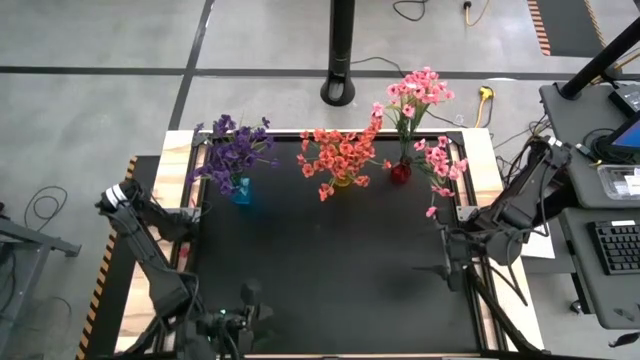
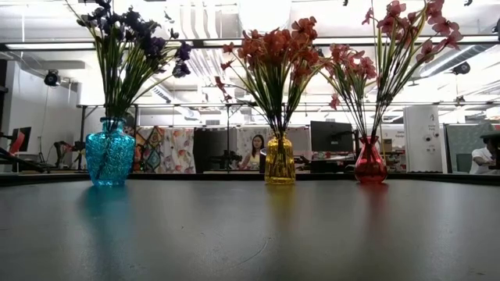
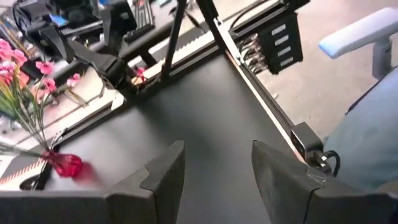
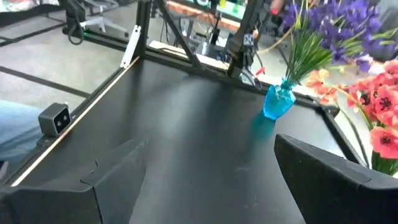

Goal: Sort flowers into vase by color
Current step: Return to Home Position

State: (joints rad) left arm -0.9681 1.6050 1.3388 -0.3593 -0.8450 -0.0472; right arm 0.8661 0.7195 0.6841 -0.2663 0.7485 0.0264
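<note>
Three glass vases stand in a row near the table's far edge. The blue vase (image 1: pixel 241 191) (image 2: pixel 108 154) holds purple flowers (image 1: pixel 235 150). In the yellow vase (image 1: pixel 343 179) (image 2: pixel 280 161) stand orange-red flowers (image 1: pixel 338 155). The red vase (image 1: pixel 400 173) (image 2: pixel 370 164) holds pink flowers (image 1: pixel 425 120), their stems in its neck. My left gripper (image 1: pixel 252 298) (image 3: pixel 217 177) hangs open over the table's near left part, nothing between its fingers. My right gripper (image 1: pixel 435 267) (image 4: pixel 208 177) hangs open near the right edge, also with nothing in it. Neither gripper shows in the low view.
The black tabletop (image 1: pixel 330 250) lies bare between the vases and the grippers. A metal frame rail (image 1: pixel 470 200) runs along the table's sides. A black post base (image 1: pixel 340 92) stands on the floor beyond the far edge. A desk with a keyboard (image 1: pixel 618 245) is at the right.
</note>
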